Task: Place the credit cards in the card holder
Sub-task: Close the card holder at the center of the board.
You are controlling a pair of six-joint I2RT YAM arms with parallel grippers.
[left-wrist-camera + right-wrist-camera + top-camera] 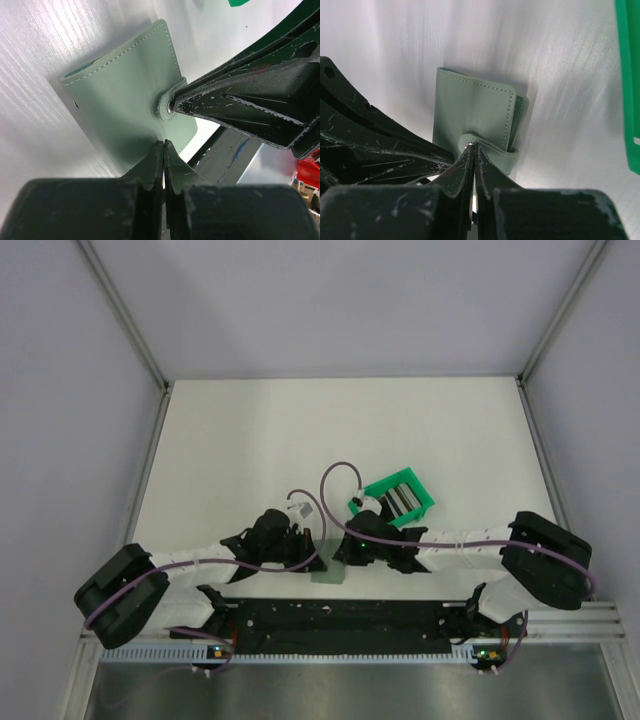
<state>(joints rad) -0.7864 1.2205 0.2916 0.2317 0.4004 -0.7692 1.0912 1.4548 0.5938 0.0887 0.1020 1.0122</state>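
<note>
The card holder (327,574) lay folded shut on the bench (250,440), between both arms. My left tool (164,150) was closed, its tips at the holder's near edge. My right tool (471,154) was closed too, its tips against the snap tab (492,148). I judged the holder light, soft and a little slippery, so the tab seemed the best place to take it.
</note>
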